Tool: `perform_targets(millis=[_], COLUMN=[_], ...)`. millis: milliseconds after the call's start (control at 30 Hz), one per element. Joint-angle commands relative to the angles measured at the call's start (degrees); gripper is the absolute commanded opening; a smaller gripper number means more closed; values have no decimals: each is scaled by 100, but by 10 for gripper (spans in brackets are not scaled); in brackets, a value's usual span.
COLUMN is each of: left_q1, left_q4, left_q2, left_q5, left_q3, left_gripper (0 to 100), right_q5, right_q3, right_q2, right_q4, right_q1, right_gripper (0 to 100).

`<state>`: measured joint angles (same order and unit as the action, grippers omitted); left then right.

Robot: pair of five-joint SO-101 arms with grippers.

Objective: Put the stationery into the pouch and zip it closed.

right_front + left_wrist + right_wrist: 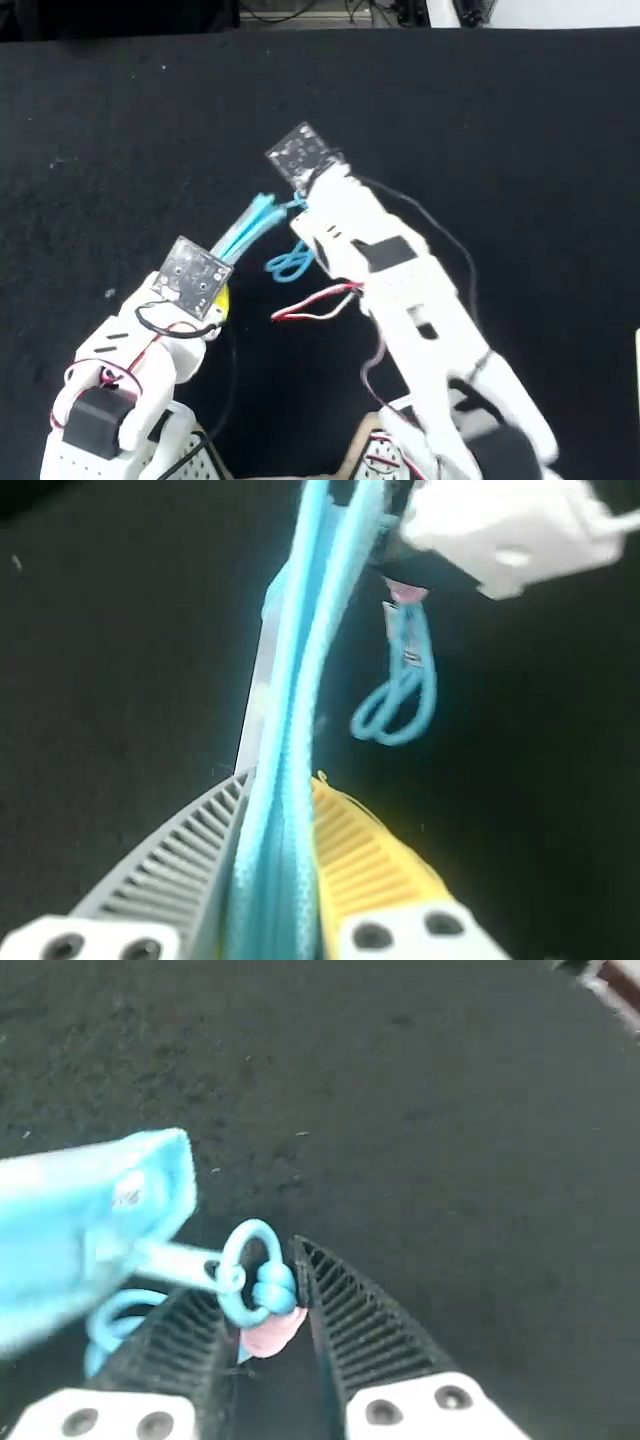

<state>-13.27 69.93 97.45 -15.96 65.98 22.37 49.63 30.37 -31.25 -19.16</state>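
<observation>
The left gripper [283, 780] squeezes one end of the blue pouch [250, 225], and the right gripper [250, 1280] pinches the zip pull [268, 1295] at the other end. To zip it well, I think the left should hold tight while the right pulls straight along the pouch. I cannot see the stationery, or how far the zip is shut.

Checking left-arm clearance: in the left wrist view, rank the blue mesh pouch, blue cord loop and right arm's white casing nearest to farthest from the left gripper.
1. Blue mesh pouch: clamped in the left gripper.
2. Blue cord loop: hanging beside the pouch.
3. Right arm's white casing: beyond the loop.
</observation>
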Motion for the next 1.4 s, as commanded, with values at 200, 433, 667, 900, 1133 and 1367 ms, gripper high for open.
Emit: perform_targets(millis=[200, 433, 667, 900, 1133, 1367], left_q1=[-971, -998, -840, -840, -840, -840], left_q4=[-2277, -2927, -1644, -545, -501, -519], left_q2=[62, 88, 97, 97, 97, 44], left_q5=[747, 1495, 1477, 1415, 782, 316], left_q3=[-426, 620, 699, -180, -356, -954], left_gripper=[30, 34, 154, 159, 160, 160], right_q5=[-26, -26, -26, -26, -26, -18], right_q3=[-1692, -2237, -2237, -2246, -2229, -2229], right_q2=[1965, 1763, 1736, 1763, 1851, 2308], right_q4=[-1679, -2242, -2321, -2708, -3068, -3367], right_q1=[334, 62, -457, -993, -1398, -1855], right_gripper=[11, 11, 11, 11, 11, 11])
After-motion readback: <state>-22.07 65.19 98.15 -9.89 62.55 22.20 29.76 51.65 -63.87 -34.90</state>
